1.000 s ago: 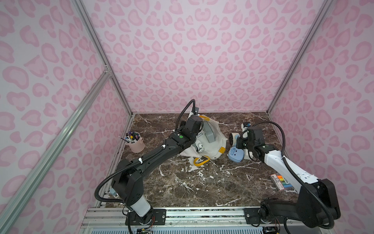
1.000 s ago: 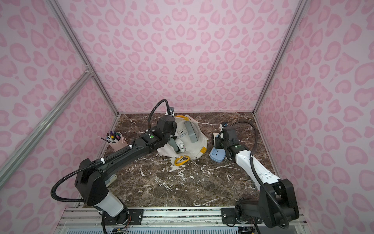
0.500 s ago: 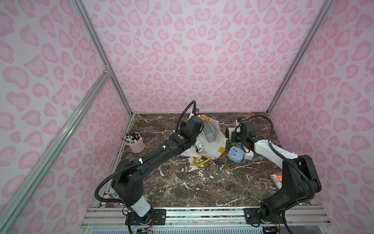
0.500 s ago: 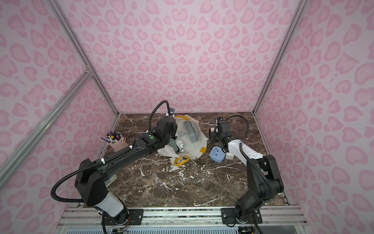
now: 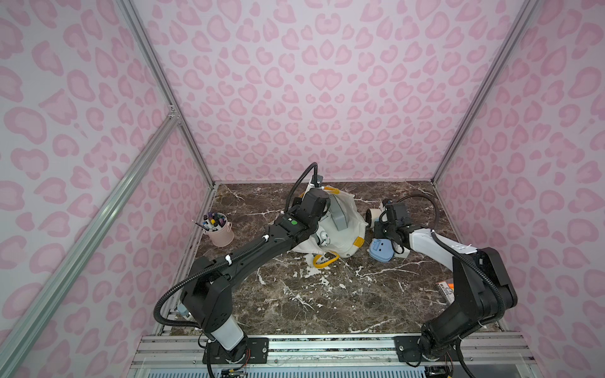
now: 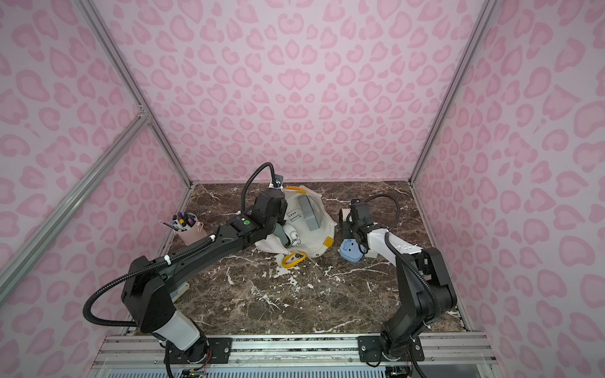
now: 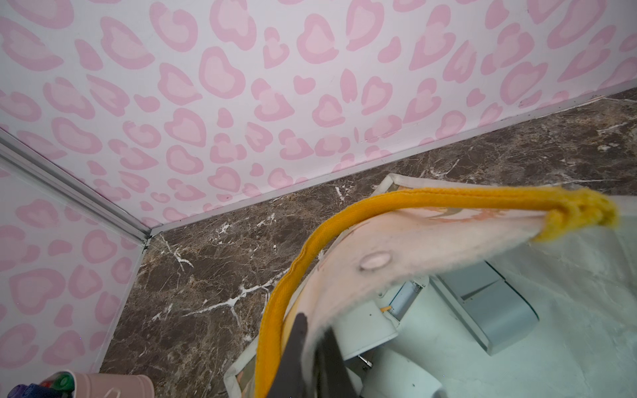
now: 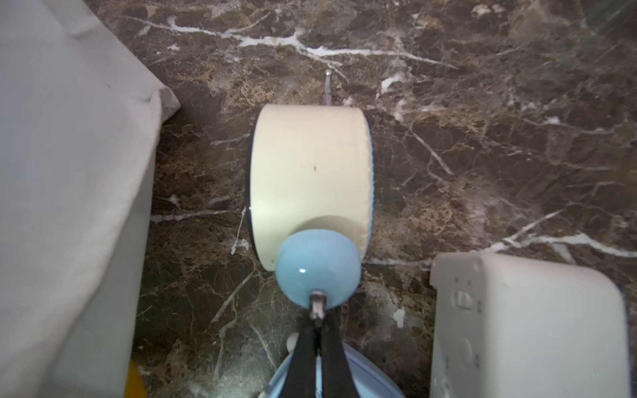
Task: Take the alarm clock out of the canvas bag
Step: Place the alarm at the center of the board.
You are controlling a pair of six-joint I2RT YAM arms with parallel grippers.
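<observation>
Holding the bag mouth open with the left gripper [image 7: 314, 339]: its jaws are clamped on the cloth rim of the canvas bag [image 7: 413, 248], right beside the yellow strap handle [image 7: 344, 220]. I am pinching with the right gripper [image 8: 317, 330], jaws together on the thin metal stem atop the blue bell [image 8: 319, 268] of the cream alarm clock [image 8: 310, 165] [image 5: 372, 217] [image 6: 342, 215]. That clock is outside the bag, over the marble surface [image 8: 482, 138] and just beside the bag's side wall. I cannot tell whether its feet are touching down.

I am reading this step as the set-down, with the take-out nearly done. To do it well I am planning to lower straight until the feet are bearing and only then part the jaws, since a grip on one small stem is probably letting the round case swing or tip. I am also aiming to stay clear of the pale blue clock [image 5: 381, 251] and the white box-shaped clock [image 8: 527, 327], both near the right gripper, and to hold the rim steady so the cloth is not dragging against the clock.

Writing: nothing readable. The orange package [image 5: 446, 289] at the surface's right edge is showing print too small to read. The white box-shaped clock is showing moulded switches, no legible lettering. A grey clock [image 5: 339, 216] is lying inside the bag, no label visible.
</observation>
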